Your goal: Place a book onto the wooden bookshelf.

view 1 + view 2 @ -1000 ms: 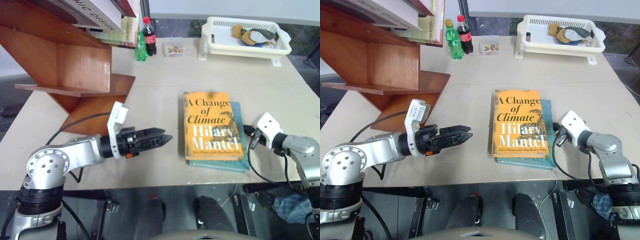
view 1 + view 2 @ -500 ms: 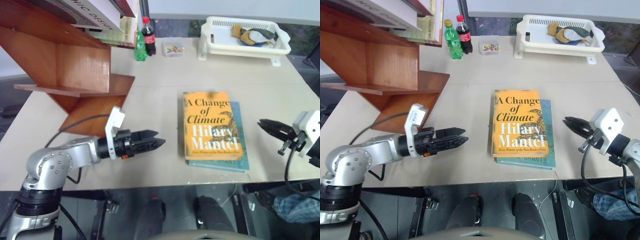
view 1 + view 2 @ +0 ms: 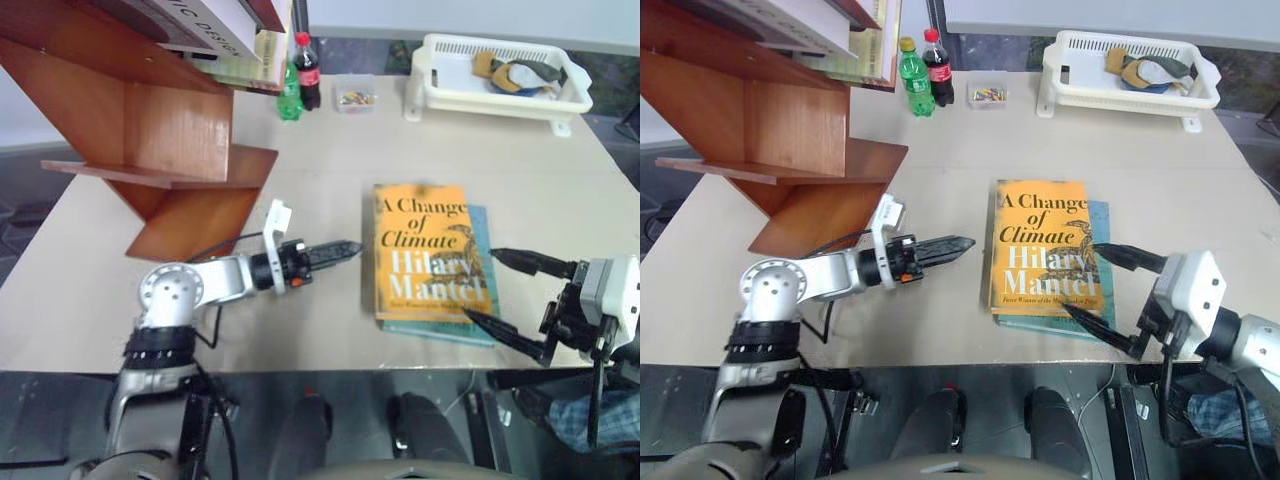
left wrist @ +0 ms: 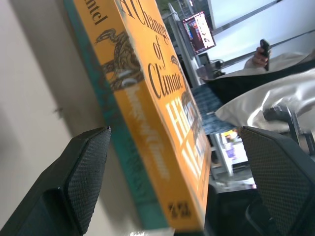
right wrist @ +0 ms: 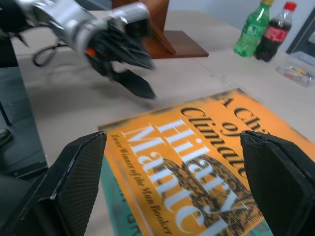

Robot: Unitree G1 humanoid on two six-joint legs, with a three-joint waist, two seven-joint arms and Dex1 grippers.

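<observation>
Book point(image 3: 428, 252) unlifted, flat on surface point(image 3: 300, 170); we note both claws, left point(image 3: 345, 250) and right point(image 3: 518, 295), spread wide, empty; shelf point(image 3: 150, 130) placement remains.

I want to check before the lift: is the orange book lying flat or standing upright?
Lying flat. The orange book rests cover up on a teal book on the table.

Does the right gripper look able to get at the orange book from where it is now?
Probably yes. The right gripper is open beside the orange book, fingers spread along its right edge, nothing between them.
</observation>
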